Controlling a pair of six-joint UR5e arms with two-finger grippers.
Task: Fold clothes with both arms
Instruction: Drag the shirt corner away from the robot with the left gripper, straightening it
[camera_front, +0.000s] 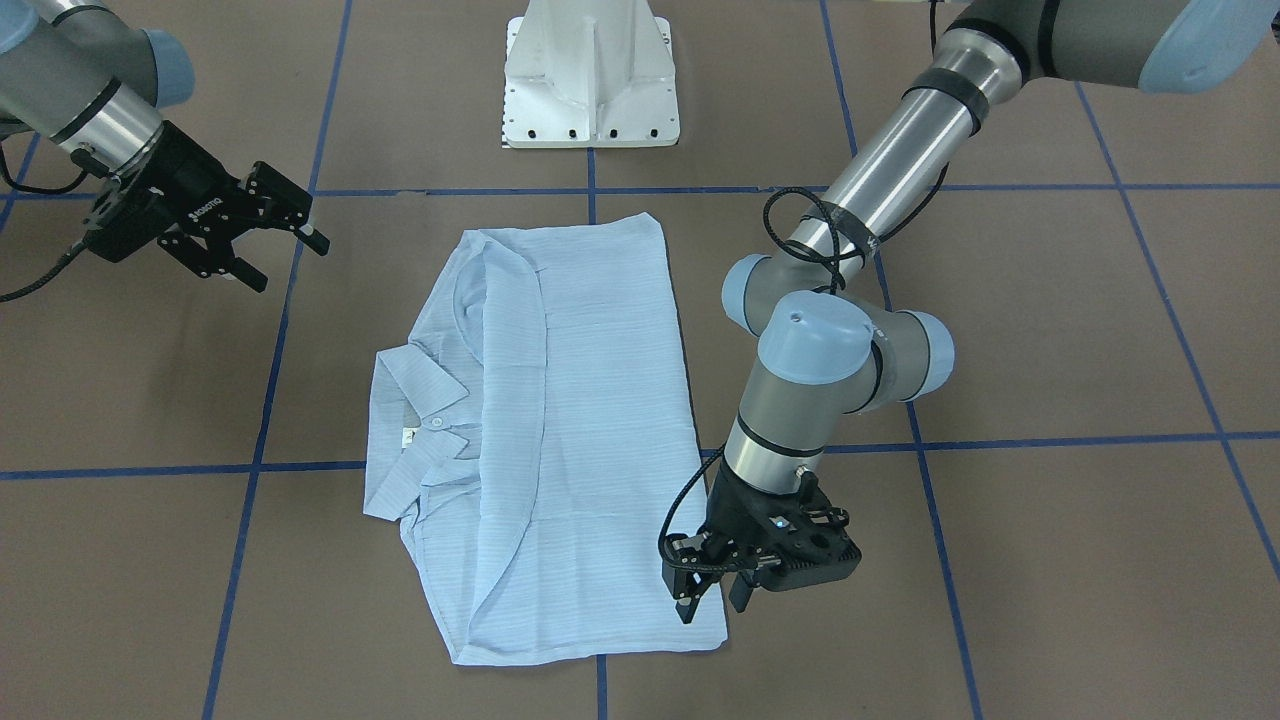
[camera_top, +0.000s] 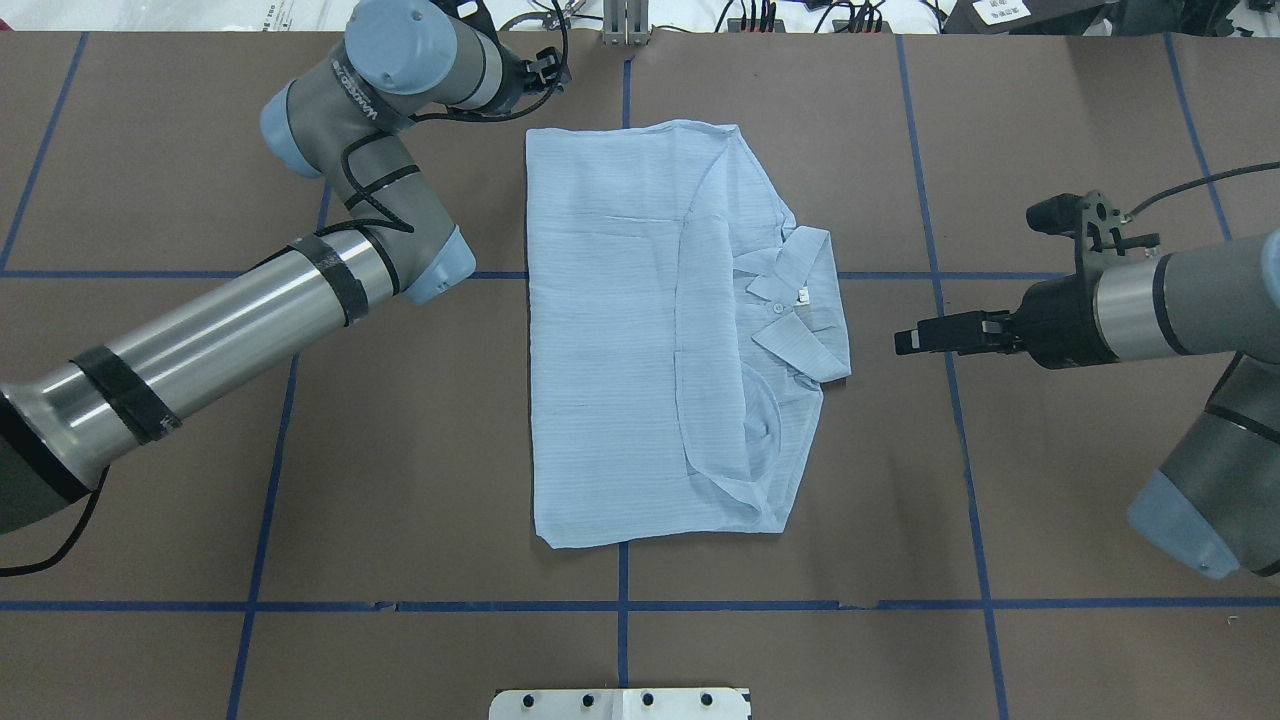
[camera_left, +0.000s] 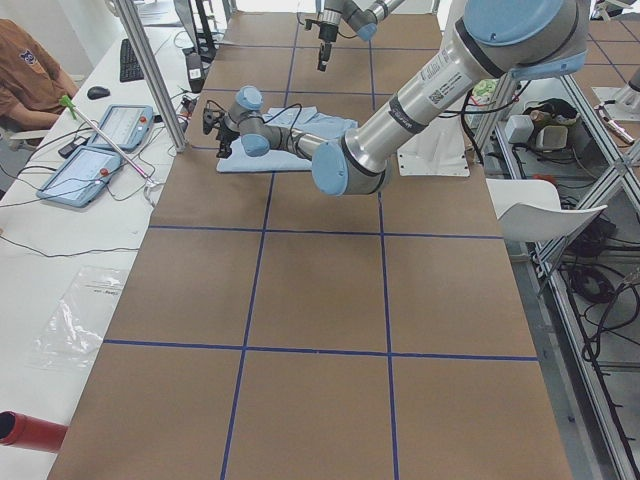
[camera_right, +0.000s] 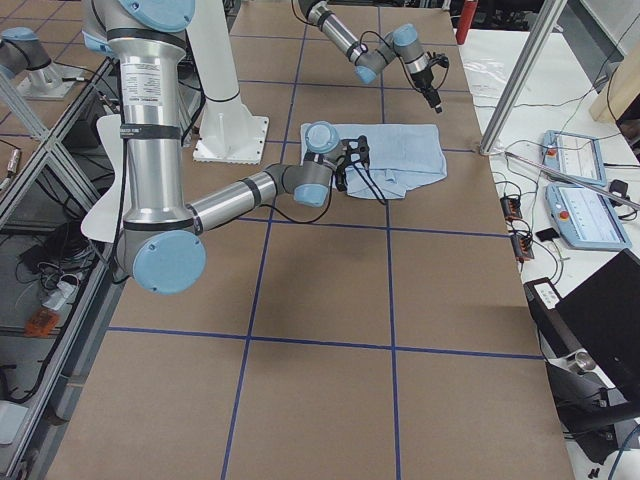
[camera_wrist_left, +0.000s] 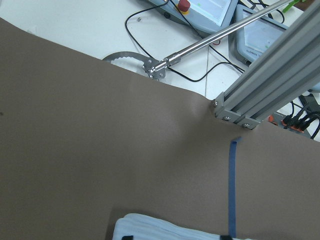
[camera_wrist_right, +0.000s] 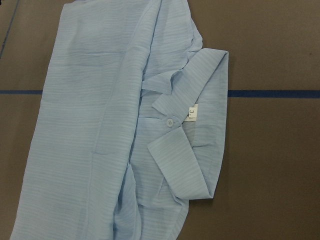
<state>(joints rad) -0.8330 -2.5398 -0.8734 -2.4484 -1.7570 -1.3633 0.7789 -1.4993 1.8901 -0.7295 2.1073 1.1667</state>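
1. Shirt lies mid-table, folded to a rectangle. Its long axis runs away from the robot, collar toward the robot's right.
2. Left gripper: jaws apart, at the shirt's far left corner. Farther arm.
3. Right gripper: jaws apart, empty, well off the collar edge.

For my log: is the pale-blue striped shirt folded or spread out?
Folded. The pale-blue striped shirt lies as a rectangle, no sleeves sticking out, layers overlapping.

Tally: one shirt. Two arms: left arm, right arm. Two grippers: left gripper, right gripper. One white pedestal. One person.
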